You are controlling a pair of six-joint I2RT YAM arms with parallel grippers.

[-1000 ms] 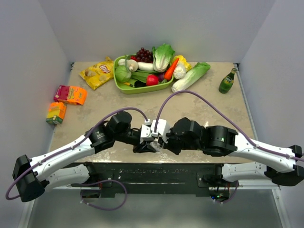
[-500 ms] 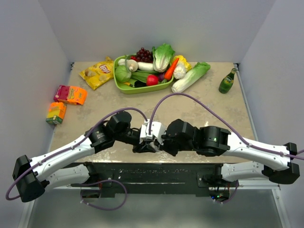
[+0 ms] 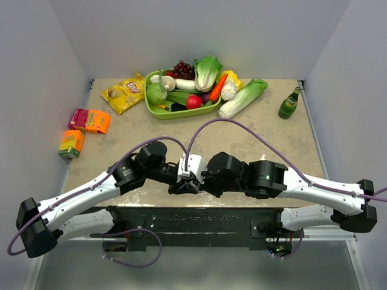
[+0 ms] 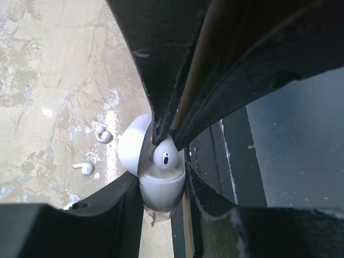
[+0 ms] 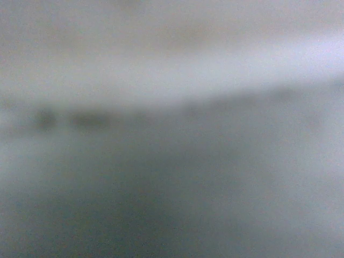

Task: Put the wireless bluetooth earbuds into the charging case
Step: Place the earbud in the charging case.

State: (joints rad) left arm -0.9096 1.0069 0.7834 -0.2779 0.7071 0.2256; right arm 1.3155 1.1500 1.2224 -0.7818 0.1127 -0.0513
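The right wrist view is nothing but grey blur. From above, the left arm [image 3: 130,172] and right arm [image 3: 242,175] hide their own fingertips at the near side. Close in, black fingers [image 4: 161,64] cover much of the charging case [image 4: 161,191].

Robot test cell in a lab, not a home or shop.

Bare grey-white walls [image 3: 199,30] box in one beige stone-look table [image 3: 272,139] on 3 sides. Two white/blk arms, left arm [image 3: 84,196] & right arm [image 3: 314,187], sit on a blk mounting plate [image 3: 199,220] at the near edge w/ purple cables [image 3: 254,127] looping over them. Props at far side: green tray [image 3: 172,115] of veg & fruit, e.g. lettuce [image 3: 207,69], grapes [image 3: 183,69], carrot [image 3: 218,87]; chip bag [image 3: 124,92] far left, green bottle [image 3: 289,104] far right, snack boxes [image 3: 89,120] at left edge.
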